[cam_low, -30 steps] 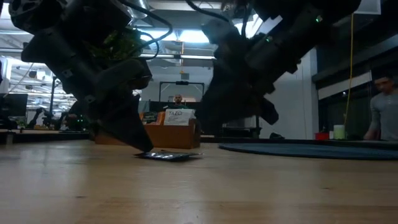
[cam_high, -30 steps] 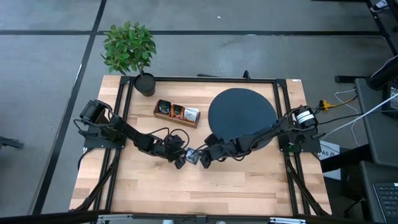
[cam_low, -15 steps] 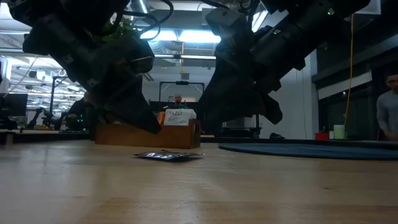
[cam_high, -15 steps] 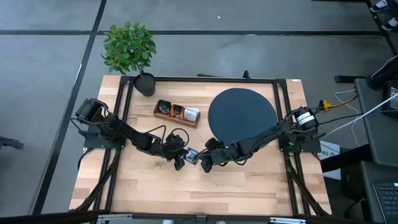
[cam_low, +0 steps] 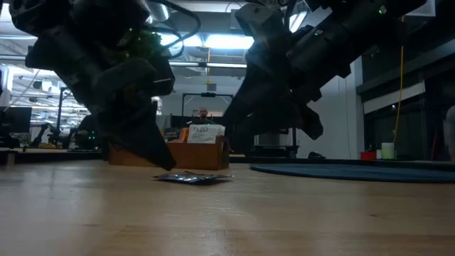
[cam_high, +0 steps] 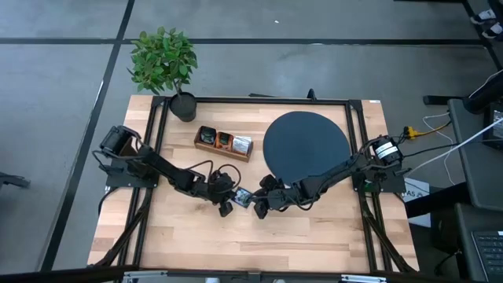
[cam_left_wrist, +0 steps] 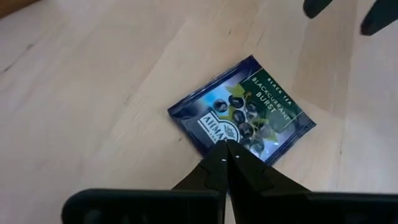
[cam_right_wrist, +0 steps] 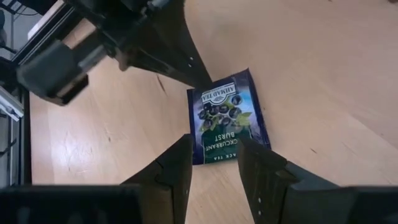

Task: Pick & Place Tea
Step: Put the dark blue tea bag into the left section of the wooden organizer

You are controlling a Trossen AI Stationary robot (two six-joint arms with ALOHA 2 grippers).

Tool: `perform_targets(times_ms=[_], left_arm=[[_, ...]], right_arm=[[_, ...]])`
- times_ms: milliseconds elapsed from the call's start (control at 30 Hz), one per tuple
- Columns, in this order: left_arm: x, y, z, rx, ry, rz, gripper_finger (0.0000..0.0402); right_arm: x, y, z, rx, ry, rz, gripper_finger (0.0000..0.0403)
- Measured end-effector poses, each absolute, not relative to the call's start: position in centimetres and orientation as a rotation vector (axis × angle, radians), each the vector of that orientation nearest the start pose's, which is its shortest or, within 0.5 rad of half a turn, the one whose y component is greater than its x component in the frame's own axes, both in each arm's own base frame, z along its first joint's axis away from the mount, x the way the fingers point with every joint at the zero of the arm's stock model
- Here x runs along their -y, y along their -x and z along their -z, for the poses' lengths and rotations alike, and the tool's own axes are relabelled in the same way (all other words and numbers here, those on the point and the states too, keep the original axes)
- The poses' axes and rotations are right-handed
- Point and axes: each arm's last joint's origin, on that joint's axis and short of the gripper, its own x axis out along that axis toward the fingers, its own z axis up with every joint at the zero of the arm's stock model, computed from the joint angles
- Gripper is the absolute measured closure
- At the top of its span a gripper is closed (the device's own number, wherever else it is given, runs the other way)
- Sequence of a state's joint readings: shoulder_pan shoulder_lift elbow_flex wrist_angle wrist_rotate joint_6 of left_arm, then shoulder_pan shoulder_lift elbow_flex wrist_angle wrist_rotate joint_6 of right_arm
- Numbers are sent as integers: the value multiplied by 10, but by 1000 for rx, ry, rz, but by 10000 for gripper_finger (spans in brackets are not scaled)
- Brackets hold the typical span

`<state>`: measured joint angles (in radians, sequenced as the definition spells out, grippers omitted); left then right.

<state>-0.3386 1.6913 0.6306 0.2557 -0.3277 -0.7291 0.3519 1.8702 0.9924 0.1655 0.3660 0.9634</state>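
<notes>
A single dark blue and green foil tea sachet [cam_left_wrist: 241, 112], printed with blackcurrants, lies flat on the pale wooden table [cam_high: 196, 236], in front of the long wooden compartment tray [cam_high: 224, 143] and off the near-left edge of the big black round disc [cam_high: 306, 144]. It is the only loose sachet; a few others stand filed in the tray's compartments, which is probably where this one is meant to go. The left gripper [cam_left_wrist: 225, 149] has its two dark fingers pressed together into one point, and that point sits at the sachet's edge on the side away from the disc, low against the wood in the low view. A packet this thin gives nothing to pinch from above, so the closed tip seems placed to pin the sachet or pry up a corner; whether it touches the foil cannot be told. The right gripper [cam_right_wrist: 214, 163] comes in from the disc side with its fingers parted narrowly, held above the table just short of the sachet's near edge, gripping nothing. It seems poised to take the sachet once an edge lifts. Both arms crowd one spot, so a clash is the risk.
</notes>
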Motion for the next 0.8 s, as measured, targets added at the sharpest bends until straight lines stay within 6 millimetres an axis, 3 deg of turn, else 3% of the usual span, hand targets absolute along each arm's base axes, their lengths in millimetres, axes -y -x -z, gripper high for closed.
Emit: perform_targets(times_ms=[533,800], left_arm=[[87,-282,-99,-719,463,-279,399],[87,-282,-99,-703,474,-295,399]], right_arm=[[-134,-346,-141,-641,-782,311,274],[-140,-346,-123,-655,-844,367,274]])
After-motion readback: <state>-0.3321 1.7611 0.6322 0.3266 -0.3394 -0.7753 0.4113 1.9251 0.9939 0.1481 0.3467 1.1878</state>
